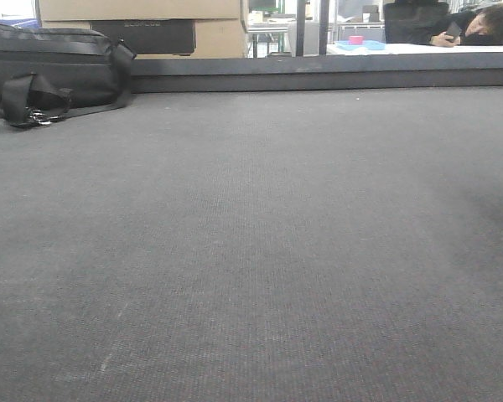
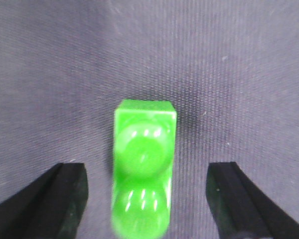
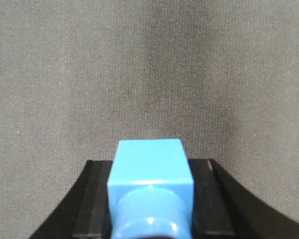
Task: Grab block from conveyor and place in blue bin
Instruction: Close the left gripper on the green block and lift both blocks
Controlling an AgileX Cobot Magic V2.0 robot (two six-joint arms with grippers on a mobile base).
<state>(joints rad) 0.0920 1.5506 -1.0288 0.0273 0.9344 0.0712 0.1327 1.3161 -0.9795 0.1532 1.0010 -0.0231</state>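
Wide dark grey woven conveyor belt (image 1: 251,251), black fabric bag (image 1: 50,67) at ten o'clock, green studded plastic block (image 2: 144,144) at six o'clock on the belt inside wide-spread left claw (image 2: 147,169), right claw (image 3: 150,172) clamping light blue plastic block (image 3: 149,159)

Left gripper (image 2: 147,168) hangs open, its black fingers (image 2: 62,196) spread wide apart; right gripper (image 3: 150,167) has its black fingers (image 3: 92,199) clamped against a blue block (image 3: 149,162)
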